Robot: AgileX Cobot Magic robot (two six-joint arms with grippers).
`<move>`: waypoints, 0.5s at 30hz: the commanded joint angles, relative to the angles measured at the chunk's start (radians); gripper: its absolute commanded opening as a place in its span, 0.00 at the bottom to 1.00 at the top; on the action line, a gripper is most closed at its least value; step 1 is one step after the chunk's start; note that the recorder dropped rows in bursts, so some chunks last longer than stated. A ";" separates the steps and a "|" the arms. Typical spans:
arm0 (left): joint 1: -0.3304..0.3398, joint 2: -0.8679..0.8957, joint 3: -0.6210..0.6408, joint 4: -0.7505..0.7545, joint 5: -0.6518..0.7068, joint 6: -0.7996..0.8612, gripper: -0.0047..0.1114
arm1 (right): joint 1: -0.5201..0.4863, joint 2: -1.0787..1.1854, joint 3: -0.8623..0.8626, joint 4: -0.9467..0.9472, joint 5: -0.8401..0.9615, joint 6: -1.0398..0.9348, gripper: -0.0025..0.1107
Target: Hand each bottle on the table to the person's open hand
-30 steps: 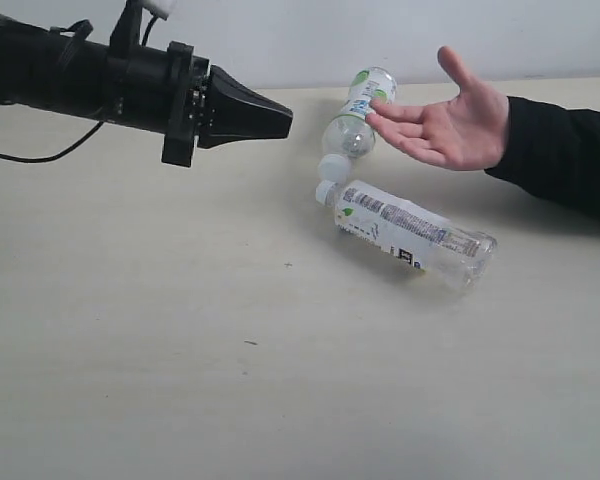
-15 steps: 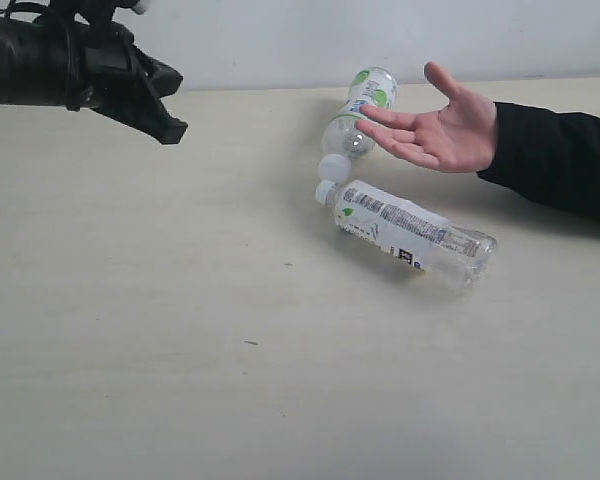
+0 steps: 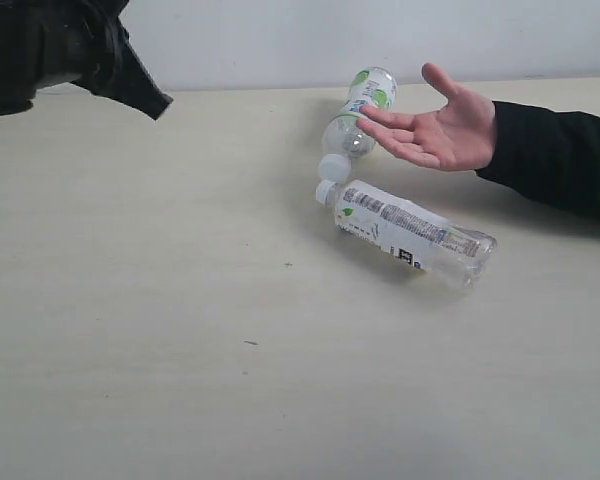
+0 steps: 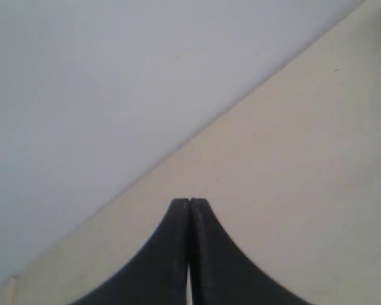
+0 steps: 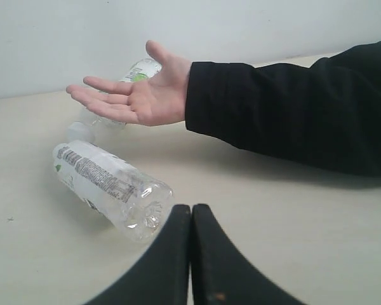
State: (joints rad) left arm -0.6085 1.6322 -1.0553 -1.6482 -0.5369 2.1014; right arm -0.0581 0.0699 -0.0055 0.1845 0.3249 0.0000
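Black fingers of the left gripper (image 3: 158, 102) are pressing flat against each other with nothing between them. It is hanging above the far left of the table (image 3: 180, 340), facing only bare tabletop and a pale wall (image 4: 82, 76).

Well off to that gripper's right, the green-white bottle (image 3: 360, 112) is lying on its side with its white cap pointing toward the near edge. Just beside that cap is the cap of the barcode bottle (image 3: 405, 225), which is also lying on its side and slanting further right. Whether the two caps are touching cannot be told.

Further right again, the person's open hand (image 3: 440, 125) is waiting palm up and empty, its fingertips reaching over the green-white bottle. A black sleeve (image 3: 560, 160) is trailing off to the right edge.

The right gripper (image 5: 191, 208) is likewise clamping on nothing, its tips meeting. The barcode bottle's clear base is lying just ahead of them, and the open hand is hovering beyond it.
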 commanded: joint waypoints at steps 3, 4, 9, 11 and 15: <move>0.151 -0.103 0.142 -0.064 0.604 -0.141 0.04 | 0.001 -0.001 0.005 -0.001 -0.012 0.000 0.02; 0.187 -0.121 0.168 -0.064 0.731 -0.141 0.04 | 0.001 -0.001 0.005 -0.001 -0.012 0.000 0.02; 0.385 -0.247 0.325 -0.096 1.285 -0.117 0.04 | 0.001 -0.001 0.005 -0.001 -0.012 0.000 0.02; 0.413 -0.290 0.381 -0.096 1.377 -0.073 0.04 | 0.001 -0.001 0.005 -0.001 -0.012 0.000 0.02; 0.421 -0.385 0.464 -0.096 1.442 -0.041 0.04 | 0.001 -0.001 0.005 -0.001 -0.012 0.000 0.02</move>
State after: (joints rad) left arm -0.1945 1.3102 -0.6395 -1.7387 0.8215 2.0386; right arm -0.0581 0.0699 -0.0055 0.1845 0.3249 0.0000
